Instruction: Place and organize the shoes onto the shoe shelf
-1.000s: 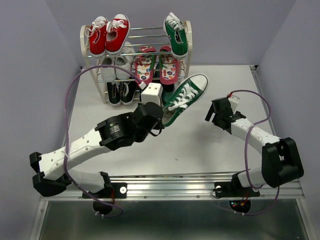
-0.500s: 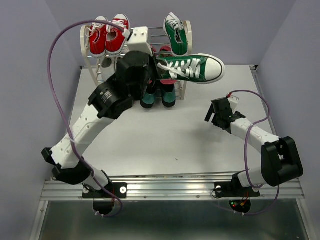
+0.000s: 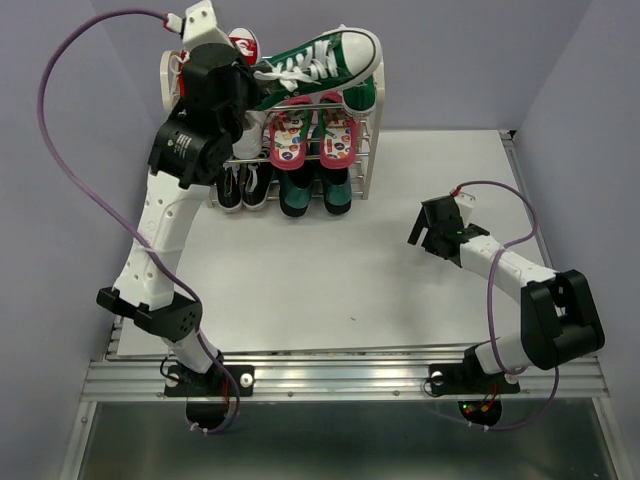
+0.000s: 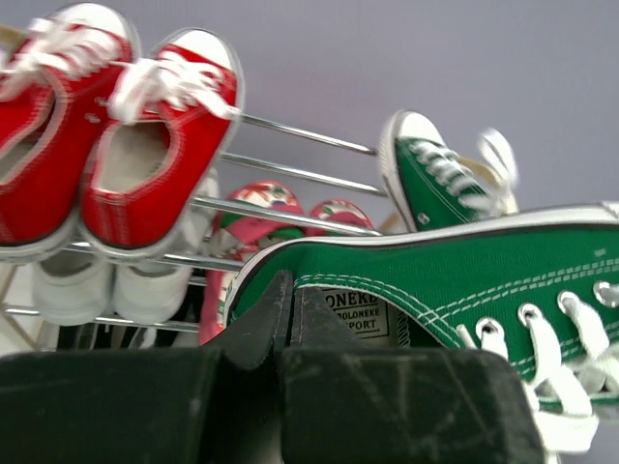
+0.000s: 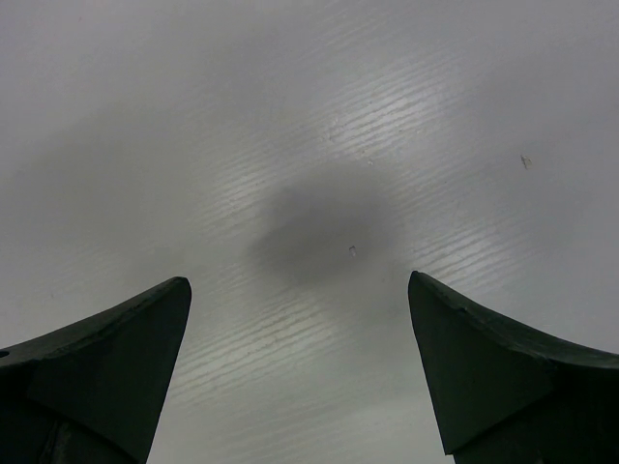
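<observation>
My left gripper [image 3: 248, 82] is shut on the heel rim of a green sneaker [image 3: 315, 62] with white laces, held above the top tier of the shoe shelf [image 3: 372, 120]. In the left wrist view the gripper [image 4: 290, 290] pinches the sneaker's [image 4: 464, 280] heel edge. The other green sneaker [image 4: 435, 184] sits on the top tier at the right. Red flip-flops [image 3: 310, 135] lie on the middle tier and dark teal slip-ons [image 3: 315, 195] on the bottom tier. My right gripper [image 3: 425, 232] is open and empty over the bare table [image 5: 319, 145].
Red sneakers [image 4: 106, 145] fill the left of the top tier. White sneakers [image 4: 97, 290] sit under them and black sneakers [image 3: 243, 185] on the bottom left. Purple cables loop over both arms. Walls close in behind the shelf.
My left arm has lifted the green sneaker up and left, from in front of the shelf to above its top tier. The right arm has not moved.
</observation>
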Robot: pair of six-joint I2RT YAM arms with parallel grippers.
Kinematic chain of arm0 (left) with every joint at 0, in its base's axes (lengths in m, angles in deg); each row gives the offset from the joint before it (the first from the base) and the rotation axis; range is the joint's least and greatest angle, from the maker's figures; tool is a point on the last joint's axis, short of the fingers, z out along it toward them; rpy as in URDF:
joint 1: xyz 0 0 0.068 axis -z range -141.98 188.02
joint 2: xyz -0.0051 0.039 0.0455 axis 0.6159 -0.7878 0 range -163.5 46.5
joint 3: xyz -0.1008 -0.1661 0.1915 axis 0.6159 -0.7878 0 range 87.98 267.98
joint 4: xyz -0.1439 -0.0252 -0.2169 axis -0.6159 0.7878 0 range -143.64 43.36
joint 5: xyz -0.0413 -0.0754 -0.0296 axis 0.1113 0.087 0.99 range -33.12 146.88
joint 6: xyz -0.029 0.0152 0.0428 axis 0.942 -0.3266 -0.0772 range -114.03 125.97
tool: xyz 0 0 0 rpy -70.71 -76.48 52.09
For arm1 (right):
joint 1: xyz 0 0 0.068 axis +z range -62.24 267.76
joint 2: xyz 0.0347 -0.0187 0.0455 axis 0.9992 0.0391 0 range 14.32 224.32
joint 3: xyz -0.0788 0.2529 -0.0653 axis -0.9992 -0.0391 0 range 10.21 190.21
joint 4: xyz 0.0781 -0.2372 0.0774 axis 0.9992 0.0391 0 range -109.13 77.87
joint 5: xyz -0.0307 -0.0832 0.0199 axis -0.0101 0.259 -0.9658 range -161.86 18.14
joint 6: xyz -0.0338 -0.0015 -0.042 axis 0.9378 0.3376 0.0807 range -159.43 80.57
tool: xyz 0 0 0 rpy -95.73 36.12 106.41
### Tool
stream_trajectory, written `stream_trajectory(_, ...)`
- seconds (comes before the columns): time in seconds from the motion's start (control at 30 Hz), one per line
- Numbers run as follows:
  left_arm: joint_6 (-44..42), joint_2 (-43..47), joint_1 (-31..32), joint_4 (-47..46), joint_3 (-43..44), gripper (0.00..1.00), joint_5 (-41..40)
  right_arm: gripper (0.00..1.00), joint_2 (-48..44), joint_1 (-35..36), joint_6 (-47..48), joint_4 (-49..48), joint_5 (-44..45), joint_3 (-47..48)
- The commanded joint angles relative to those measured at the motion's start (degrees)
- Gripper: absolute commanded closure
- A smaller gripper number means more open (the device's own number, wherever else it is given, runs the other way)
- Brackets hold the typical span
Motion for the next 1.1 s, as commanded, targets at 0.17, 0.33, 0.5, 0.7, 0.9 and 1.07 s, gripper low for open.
stream_trajectory(0.17,18.7,3.0,-11.7,-2.5,-2.1,1.00,1.3,0.00,-0.1,-0.4,0.6,-0.6,-1.1,1.2)
stream_trajectory(0.33,24.4,2.4,-12.6,-4.1,-3.4,1.00,2.9,0.00,0.8,-0.4,0.6,-0.5,-2.2,1.5)
stream_trajectory(0.5,30.1,1.5,-12.5,-4.7,-3.5,1.00,4.2,0.00,1.4,-0.4,0.6,-0.5,-3.2,1.7)
stream_trajectory(0.7,32.2,2.2,-11.8,-7.8,-7.2,1.00,5.6,0.00,1.6,-0.4,0.5,-0.5,-3.7,1.9)
stream_trajectory(0.9,31.6,1.5,-9.9,-9.4,-7.6,1.00,6.2,0.00,1.4,-0.4,0.6,-0.5,-3.9,1.8)
stream_trajectory(1.07,28.8,-2.5,-6.5,-7.8,-0.3,1.00,4.6,0.00,1.2,-0.4,0.6,-0.5,-3.7,1.7)
